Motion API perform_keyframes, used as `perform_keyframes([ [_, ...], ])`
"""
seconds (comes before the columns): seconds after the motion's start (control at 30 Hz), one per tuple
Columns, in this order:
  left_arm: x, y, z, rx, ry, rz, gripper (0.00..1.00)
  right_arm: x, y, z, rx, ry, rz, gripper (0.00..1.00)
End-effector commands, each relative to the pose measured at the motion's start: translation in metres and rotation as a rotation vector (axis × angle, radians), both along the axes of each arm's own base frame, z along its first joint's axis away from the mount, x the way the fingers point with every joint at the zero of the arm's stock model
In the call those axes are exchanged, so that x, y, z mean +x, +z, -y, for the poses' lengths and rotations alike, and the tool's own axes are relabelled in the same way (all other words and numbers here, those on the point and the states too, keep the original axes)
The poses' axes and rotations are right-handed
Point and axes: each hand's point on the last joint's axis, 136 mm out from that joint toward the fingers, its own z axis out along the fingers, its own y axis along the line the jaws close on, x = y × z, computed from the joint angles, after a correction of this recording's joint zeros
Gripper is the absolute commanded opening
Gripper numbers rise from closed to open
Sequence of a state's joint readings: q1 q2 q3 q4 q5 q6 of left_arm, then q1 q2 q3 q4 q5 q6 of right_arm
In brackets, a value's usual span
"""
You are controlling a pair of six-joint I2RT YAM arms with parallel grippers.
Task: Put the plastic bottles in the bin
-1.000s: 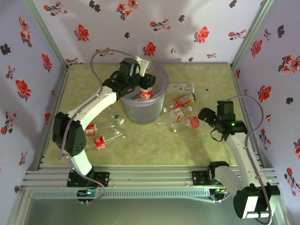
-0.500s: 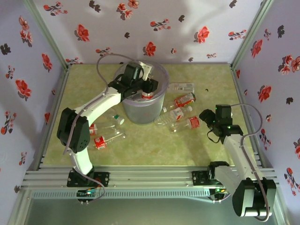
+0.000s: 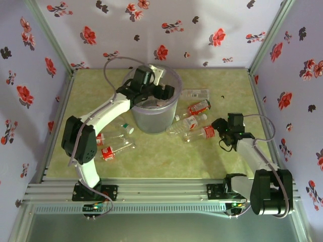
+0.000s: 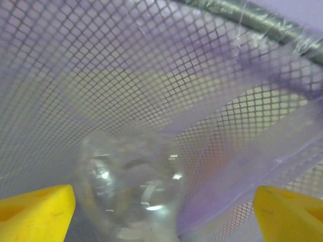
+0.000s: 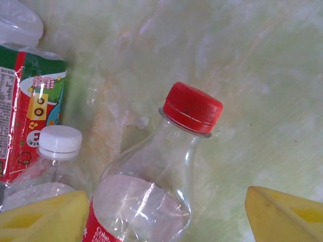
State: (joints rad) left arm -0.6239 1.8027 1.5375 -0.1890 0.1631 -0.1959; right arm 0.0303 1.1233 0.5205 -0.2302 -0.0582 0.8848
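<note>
**Plastic bottle [image 4: 131,186] lies in bin [image 4: 151,75]**

Left pincer [image 4: 164,212], fingers apart, hangs inside the mesh-walled bin over the bottle. Right pincer [image 5: 166,217], likewise spread, straddles a red-capped bottle [image 5: 151,171] lying on the tabletop [image 5: 252,60], a white-capped bottle [image 5: 55,151] just beside it.

My right pincer [image 5: 166,214] is facing a red-capped bottle [image 5: 151,176] dead ahead, a white-capped bottle [image 5: 55,151] crowding at nine o'clock; bare desk [image 5: 262,75] is lying free toward two o'clock.

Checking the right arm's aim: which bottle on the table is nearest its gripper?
The red-capped bottle, framed by the open right gripper; the white-capped bottle lies to one side.
</note>
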Motion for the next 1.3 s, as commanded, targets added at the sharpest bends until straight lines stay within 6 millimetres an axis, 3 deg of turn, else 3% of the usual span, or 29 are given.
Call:
perform_keyframes([
  [0.0,-0.006,0.055,-0.003,-0.044,-0.004,0.112,0.94,0.011,0.000,-0.002,0.032,-0.027,0.036,0.82],
  [0.13,-0.018,0.091,-0.017,-0.066,0.014,0.177,0.94,0.017,-0.007,-0.004,0.032,-0.027,0.027,0.83],
  [0.47,-0.059,0.143,-0.053,-0.106,0.049,0.260,0.94,0.028,-0.037,-0.013,-0.014,0.004,-0.058,0.83],
  [0.73,-0.086,0.160,-0.058,-0.125,0.027,0.281,0.94,0.028,-0.040,-0.013,-0.052,0.018,-0.084,0.72],
  [0.93,-0.094,0.166,-0.052,-0.137,0.006,0.284,0.94,0.025,-0.019,-0.009,-0.088,0.037,-0.064,0.58],
  [1.27,-0.110,0.174,-0.028,-0.152,-0.053,0.265,0.94,0.018,0.053,0.001,-0.144,0.074,0.049,0.35],
])
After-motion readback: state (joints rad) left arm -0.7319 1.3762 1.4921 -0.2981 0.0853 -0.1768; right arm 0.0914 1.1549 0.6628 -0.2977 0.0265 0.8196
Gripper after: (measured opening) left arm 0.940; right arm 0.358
